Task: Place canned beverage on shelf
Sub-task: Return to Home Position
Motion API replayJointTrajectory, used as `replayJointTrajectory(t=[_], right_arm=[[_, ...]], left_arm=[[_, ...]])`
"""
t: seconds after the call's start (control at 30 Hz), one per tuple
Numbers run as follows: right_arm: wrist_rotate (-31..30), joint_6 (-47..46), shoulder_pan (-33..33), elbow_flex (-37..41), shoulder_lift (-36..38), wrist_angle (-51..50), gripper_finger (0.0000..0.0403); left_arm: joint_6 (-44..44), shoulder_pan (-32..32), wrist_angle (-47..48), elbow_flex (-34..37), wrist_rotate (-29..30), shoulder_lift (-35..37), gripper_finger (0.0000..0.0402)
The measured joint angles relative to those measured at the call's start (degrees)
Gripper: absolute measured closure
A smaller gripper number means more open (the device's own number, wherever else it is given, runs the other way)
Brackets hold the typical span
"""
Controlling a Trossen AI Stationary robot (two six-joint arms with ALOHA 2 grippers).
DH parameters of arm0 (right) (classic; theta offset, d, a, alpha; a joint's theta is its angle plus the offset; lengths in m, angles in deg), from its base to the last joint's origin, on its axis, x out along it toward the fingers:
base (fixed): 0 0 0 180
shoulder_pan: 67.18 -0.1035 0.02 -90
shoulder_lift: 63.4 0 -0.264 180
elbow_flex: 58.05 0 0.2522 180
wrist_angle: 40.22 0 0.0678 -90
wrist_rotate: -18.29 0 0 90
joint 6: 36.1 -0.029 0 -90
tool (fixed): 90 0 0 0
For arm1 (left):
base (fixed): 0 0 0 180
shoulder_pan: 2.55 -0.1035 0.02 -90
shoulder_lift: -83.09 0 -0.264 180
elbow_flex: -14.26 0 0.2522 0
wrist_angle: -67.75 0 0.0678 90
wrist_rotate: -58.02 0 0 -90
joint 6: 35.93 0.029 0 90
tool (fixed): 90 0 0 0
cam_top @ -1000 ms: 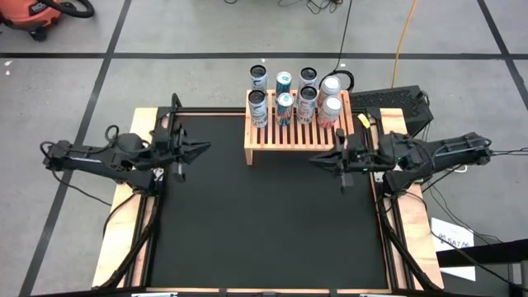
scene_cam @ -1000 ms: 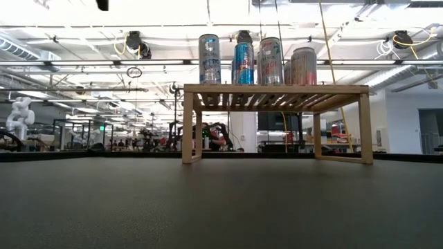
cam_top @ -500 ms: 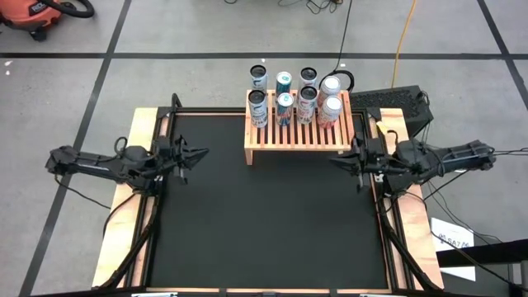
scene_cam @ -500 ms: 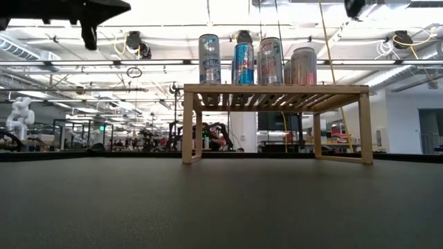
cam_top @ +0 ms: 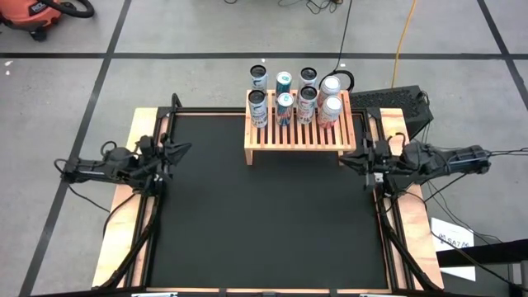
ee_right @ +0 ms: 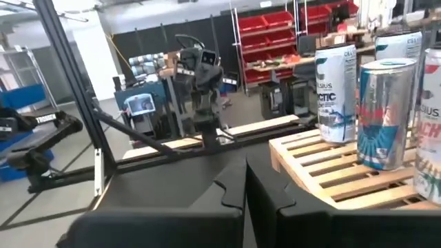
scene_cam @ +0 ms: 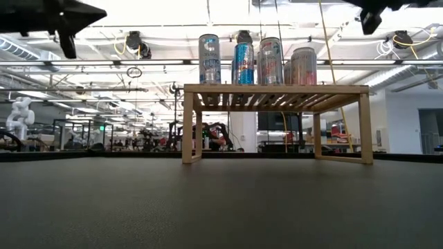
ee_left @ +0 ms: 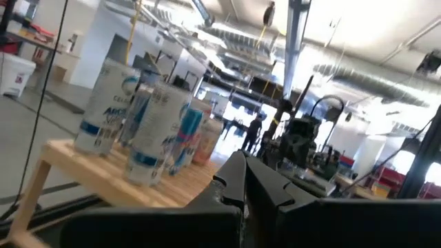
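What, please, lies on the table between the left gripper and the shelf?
Only bare black mat; the high view shows nothing else between the left gripper and the shelf.

The shelf (cam_top: 299, 136) was a low rack of light wood. Its top was made of thin slats side by side, and it had two posts joined by a bottom bar at each end. It stood upright at the far edge of the black tabletop (cam_top: 264, 223), a bit to the right of the middle.

Eight cans stood upright on its top, in four pairs, one can behind the other. From left to right there were two silver and blue cans (cam_top: 257, 107), two bright blue cans (cam_top: 285, 110), two white cans (cam_top: 307, 102) and two pink cans (cam_top: 331, 110). The pairs stood close together, filling the back part of the top.
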Motion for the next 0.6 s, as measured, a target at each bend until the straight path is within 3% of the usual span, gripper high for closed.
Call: replayJointTrajectory(t=[0.1,0.27,0.5,0.6], right_arm=[[0.0,0.3,0.0,3.0,0.0,3.6,0.0403],[0.2,-2.5,0.0,6.9,1.5,5.5,0.0403],[1.6,-3.0,0.0,17.9,6.7,18.4,0.0403],[2.0,-4.9,-0.1,22.3,9.9,20.6,0.0403]], left_arm=[[0.0,0.0,5.2,0.4,0.0,3.6,0.0389],[0.0,0.0,10.4,-0.1,0.1,3.7,0.0389],[0.1,0.0,13.3,-0.1,0.3,3.7,0.0389],[0.2,0.0,15.7,-0.1,4.8,3.7,0.0389]])
